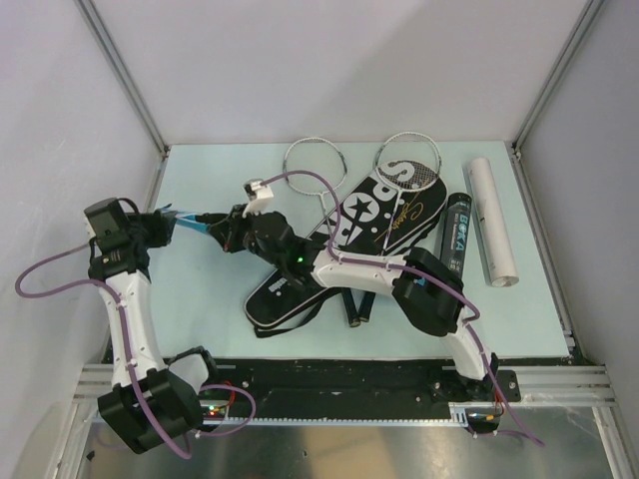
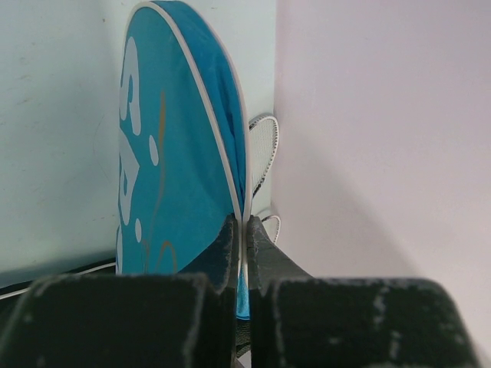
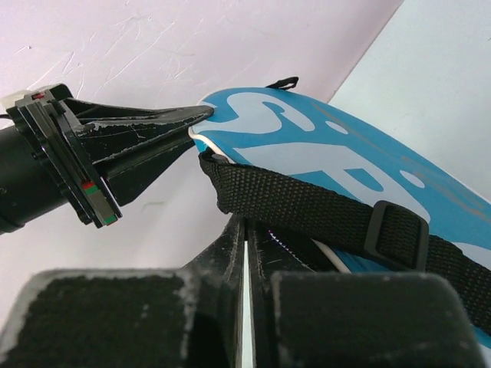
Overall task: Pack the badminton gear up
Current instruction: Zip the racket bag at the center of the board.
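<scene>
A blue "SPORT" racket bag [image 2: 184, 153] with white piping is held up on edge above the table's left side [image 1: 188, 222]. My left gripper [image 2: 244, 222] is shut on that piping [image 1: 205, 221]. In the right wrist view its fingers pinch the bag's tip [image 3: 230, 115]. My right gripper [image 3: 245, 224] is shut with its tips at the bag's zip edge, just under the black strap [image 3: 307, 203]. I cannot tell if anything is pinched there. In the top view the right gripper [image 1: 233, 233] sits close to the left one. The black bag [image 1: 379, 215] lies flat at the centre.
Two rackets [image 1: 313, 160] [image 1: 409, 150] lie at the back, their heads beside the black bag. A black tube [image 1: 457, 235] and a white tube [image 1: 491, 220] lie at the right. Walls close in the left, back and right.
</scene>
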Controlling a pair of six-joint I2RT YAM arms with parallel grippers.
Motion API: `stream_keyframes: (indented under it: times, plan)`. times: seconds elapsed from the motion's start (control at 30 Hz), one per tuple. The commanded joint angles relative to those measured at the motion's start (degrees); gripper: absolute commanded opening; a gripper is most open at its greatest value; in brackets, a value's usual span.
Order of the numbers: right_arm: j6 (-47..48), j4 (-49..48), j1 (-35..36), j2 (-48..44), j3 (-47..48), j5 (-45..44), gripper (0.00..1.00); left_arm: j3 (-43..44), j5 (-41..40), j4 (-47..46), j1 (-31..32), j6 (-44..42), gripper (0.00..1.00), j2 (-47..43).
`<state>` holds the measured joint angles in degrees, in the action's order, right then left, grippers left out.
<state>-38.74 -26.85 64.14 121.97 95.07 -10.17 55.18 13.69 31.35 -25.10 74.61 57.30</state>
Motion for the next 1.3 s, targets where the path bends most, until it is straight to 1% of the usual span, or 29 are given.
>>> stream_keyframes:
  times: [0.0,0.1,0.2,0.3,0.43,0.57,0.7,0.77,0.93,1.03,1.13,1.27]
  plan:
    - [1.4,-2.8,-1.2,-2.7,-0.4,-2.3,0.01,0.7,0.9,-1.9,-0.7,0.6,0.0,-2.6]
    - [1.6,-0.6,-1.3,-5.3,-3.4,-1.9,0.0,1.5,-0.7,-1.9,-0.9,0.0,0.0,-2.7]
    - [4.2,1.4,-0.9,-9.7,-8.2,-2.2,0.0,2.8,-2.8,-2.0,-1.1,-0.9,0.0,-2.4]
    - [7.0,6.5,-0.4,-14.4,-13.0,-3.2,0.0,4.2,-4.5,-2.0,-1.2,-1.8,0.0,-1.8]
    - [7.8,14.0,-0.5,-22.3,-20.1,-5.3,0.0,5.4,-6.6,-1.9,-1.4,-2.6,0.0,-0.9]
    - [6.8,24.1,-0.9,-29.1,-25.6,-8.3,0.0,6.7,-8.0,-2.0,-1.5,-2.8,0.0,0.2]
    - [3.8,38.1,-1.8,-35.7,-29.7,-14.3,0.0,8.0,-11.1,-2.0,-1.5,-4.1,0.0,1.1]
    - [1.5,45.5,-3.3,-38.9,-32.1,-16.7,0.0,8.3,-12.2,-1.9,-1.5,-4.8,0.0,1.6]
    - [-7.7,59.5,-9.6,-48.9,-41.4,-20.8,0.0,8.7,-12.6,-2.0,-1.6,-5.8,0.0,3.4]
    - [-11.2,65.8,-14.9,-54.1,-46.6,-20.0,0.0,9.0,-14.8,-1.9,-1.8,-8.0,0.0,4.4]
    - [-11.7,67.2,-20.9,-59.9,-52.1,-18.4,0.0,9.0,-16.3,-2.0,-1.8,-9.3,0.0,4.6]
    - [-9.1,65.1,-29.3,-64.7,-57.0,-16.0,0.0,9.1,-16.2,-1.9,-1.8,-10.2,0.0,5.3]
